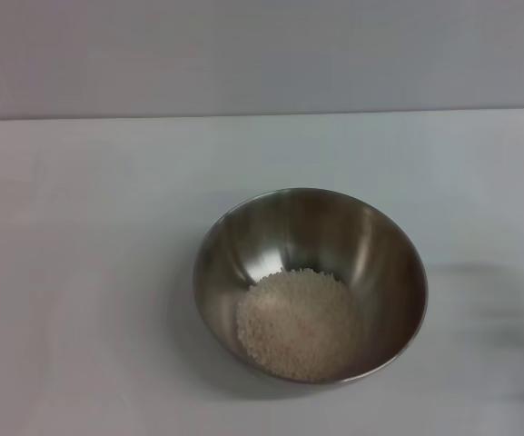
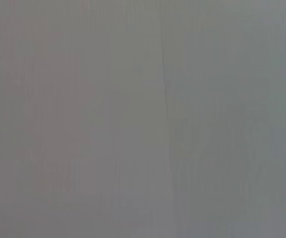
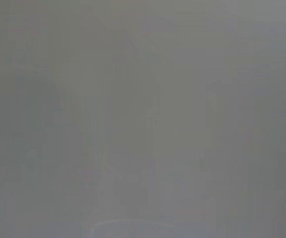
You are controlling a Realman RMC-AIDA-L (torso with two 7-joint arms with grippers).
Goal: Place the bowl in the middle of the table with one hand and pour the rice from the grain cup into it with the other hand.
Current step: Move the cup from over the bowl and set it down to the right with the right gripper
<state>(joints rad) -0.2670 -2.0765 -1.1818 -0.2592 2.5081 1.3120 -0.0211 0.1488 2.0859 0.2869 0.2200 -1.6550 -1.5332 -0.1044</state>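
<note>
The steel bowl (image 1: 310, 283) stands on the white table (image 1: 89, 272), a little right of the middle in the head view. A heap of off-white rice (image 1: 296, 323) lies in its bottom, toward the near side. The grain cup is out of view. Neither gripper appears in the head view. The left wrist view is filled by a plain grey surface with one thin dark line. In the right wrist view I make out only a grey surface with a faint curved pale outline low down, which I cannot identify.
The table's far edge (image 1: 262, 115) meets a plain grey wall. A soft shadow (image 1: 502, 318) lies on the tabletop to the right of the bowl.
</note>
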